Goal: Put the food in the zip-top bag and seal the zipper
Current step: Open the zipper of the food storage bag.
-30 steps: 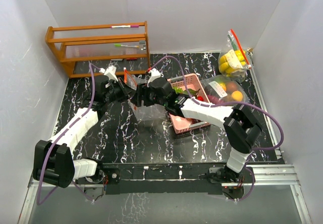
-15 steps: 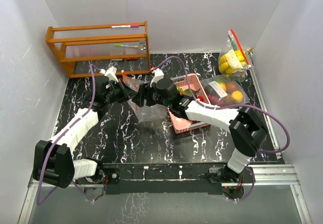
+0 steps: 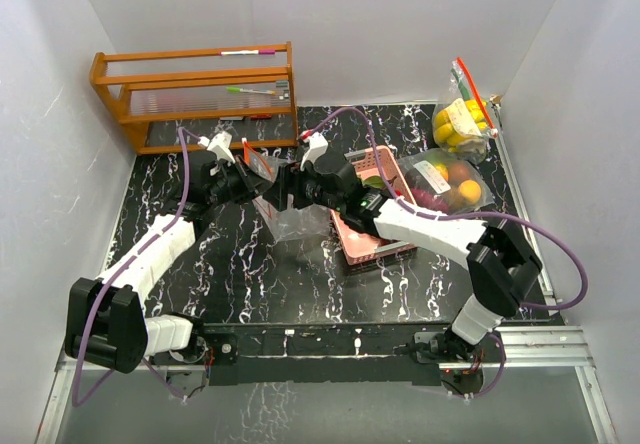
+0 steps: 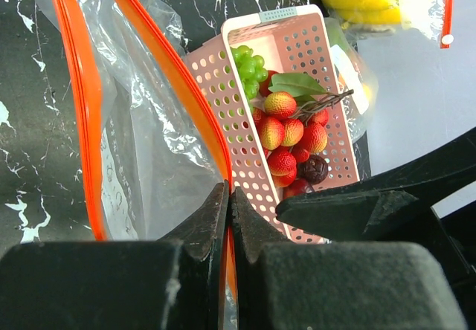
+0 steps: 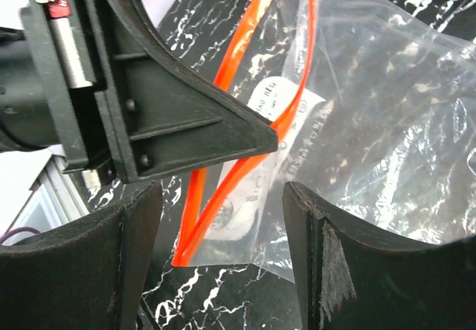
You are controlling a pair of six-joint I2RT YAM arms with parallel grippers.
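Food [image 4: 288, 133] still lies in the pink basket [image 4: 216, 70], right of the zip-top bag [image 3: 290, 222]. Left gripper [image 4: 228, 192] stays clenched on the orange zipper rim [image 4: 160, 55]. Right gripper [image 5: 219, 196] has spread wider at the mouth, grasping nothing, so loading likely hasn't begun.

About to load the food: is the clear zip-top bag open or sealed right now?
Open. In the right wrist view the orange zipper strips of the zip-top bag stand apart in a loop, clear plastic between them.
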